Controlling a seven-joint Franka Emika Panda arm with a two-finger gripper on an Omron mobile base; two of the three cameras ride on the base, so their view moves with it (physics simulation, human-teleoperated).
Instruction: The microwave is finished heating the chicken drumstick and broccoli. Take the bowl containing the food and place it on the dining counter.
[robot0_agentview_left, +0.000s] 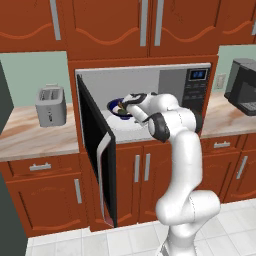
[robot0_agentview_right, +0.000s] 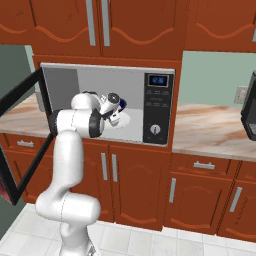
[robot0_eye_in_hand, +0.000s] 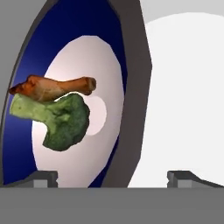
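Wide silver-grey microwave (robot0_agentview_left: 145, 80), black glass door swung open. Dark blue bowl (robot0_agentview_left: 116, 106) with white inside sits within, holding brownish drumstick (robot0_eye_in_hand: 54, 86) touching green broccoli (robot0_eye_in_hand: 61, 120). Gripper (robot0_eye_in_hand: 111, 177) jaws spread wide (nothing grasped), straddling the bowl's rim.

1. Red-brown wooden wall cabinets (robot0_agentview_left: 105, 25) with long silver handles run along the top of the room.
2. Below them, pale green wall (robot0_agentview_left: 32, 75) shows on both sides.
3. Under that wall lies a marbled beige countertop (robot0_agentview_left: 30, 137).
4. A silver toaster (robot0_agentview_left: 50, 105) stands on this countertop.
5. A black coffee machine (robot0_agentview_left: 242, 87) stands well apart from the toaster, at the far right.
6. Under the countertop are matching base cabinets (robot0_agentview_left: 45, 192).
7. At their foot, light grey floor tiles (robot0_agentview_left: 75, 245).
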